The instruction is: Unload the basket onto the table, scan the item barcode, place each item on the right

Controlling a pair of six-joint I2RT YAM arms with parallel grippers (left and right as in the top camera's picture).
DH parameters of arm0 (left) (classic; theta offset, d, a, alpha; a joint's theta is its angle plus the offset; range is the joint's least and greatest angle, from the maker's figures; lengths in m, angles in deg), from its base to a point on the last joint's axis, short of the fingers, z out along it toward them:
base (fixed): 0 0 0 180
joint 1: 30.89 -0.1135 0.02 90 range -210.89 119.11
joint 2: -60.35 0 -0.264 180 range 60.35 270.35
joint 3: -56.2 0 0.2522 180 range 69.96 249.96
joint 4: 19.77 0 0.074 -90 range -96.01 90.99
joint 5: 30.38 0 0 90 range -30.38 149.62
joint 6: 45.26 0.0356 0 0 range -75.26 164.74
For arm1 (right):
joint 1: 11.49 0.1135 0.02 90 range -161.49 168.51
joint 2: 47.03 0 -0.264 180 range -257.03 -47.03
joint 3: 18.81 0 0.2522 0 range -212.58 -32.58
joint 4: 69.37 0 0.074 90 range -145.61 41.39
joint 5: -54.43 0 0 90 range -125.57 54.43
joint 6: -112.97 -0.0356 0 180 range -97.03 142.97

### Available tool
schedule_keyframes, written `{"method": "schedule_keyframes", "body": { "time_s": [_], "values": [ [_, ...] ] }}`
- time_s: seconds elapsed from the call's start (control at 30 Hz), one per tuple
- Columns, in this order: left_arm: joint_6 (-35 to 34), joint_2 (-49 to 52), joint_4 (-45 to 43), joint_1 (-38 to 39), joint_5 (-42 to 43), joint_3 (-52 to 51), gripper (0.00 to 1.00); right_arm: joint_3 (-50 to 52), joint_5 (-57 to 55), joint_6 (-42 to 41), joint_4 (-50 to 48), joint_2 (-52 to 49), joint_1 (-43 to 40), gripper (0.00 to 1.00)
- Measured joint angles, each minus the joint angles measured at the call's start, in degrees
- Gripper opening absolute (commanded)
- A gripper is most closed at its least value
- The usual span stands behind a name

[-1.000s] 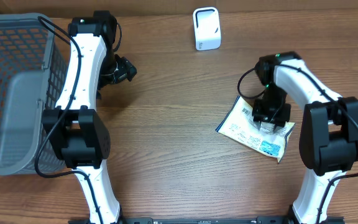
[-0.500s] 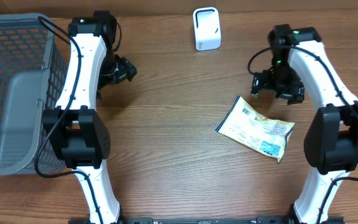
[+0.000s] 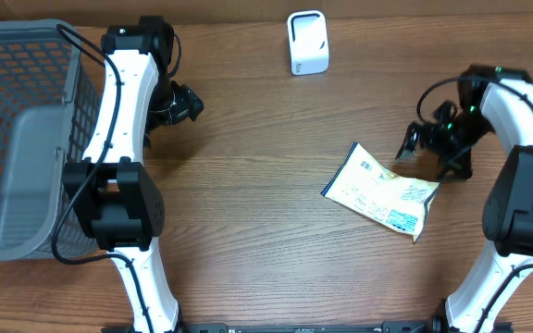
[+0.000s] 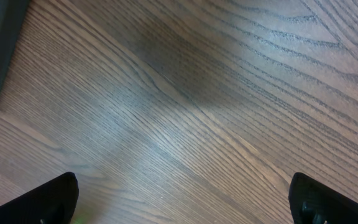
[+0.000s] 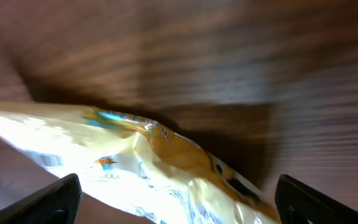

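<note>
2 white arms (image 3: 124, 88), black joints (image 3: 118, 205), apparently black fingers (image 4: 48, 200).

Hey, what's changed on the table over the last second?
The right gripper let go of the snack packet, opened, and swung off toward the table's right edge. The packet lies flat where it was. The left gripper, basket and white scanner have not moved.

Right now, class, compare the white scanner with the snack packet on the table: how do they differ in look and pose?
The scanner stands upright at the far edge of the table; the packet lies flat. The scanner is plain white and boxy; the packet is yellowish, printed and crinkled. Both rest on the wooden table, and neither is gripped.
</note>
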Motion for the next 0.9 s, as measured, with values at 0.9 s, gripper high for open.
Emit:
{"method": "schedule_keyframes", "body": {
  "time_s": [0.9],
  "values": [
    [0.0, 0.0, 0.0, 0.0, 0.0, 0.0, 1.00, 13.4, 13.3, 1.5, -6.1, 0.5, 11.1, 0.75]
  ]
}}
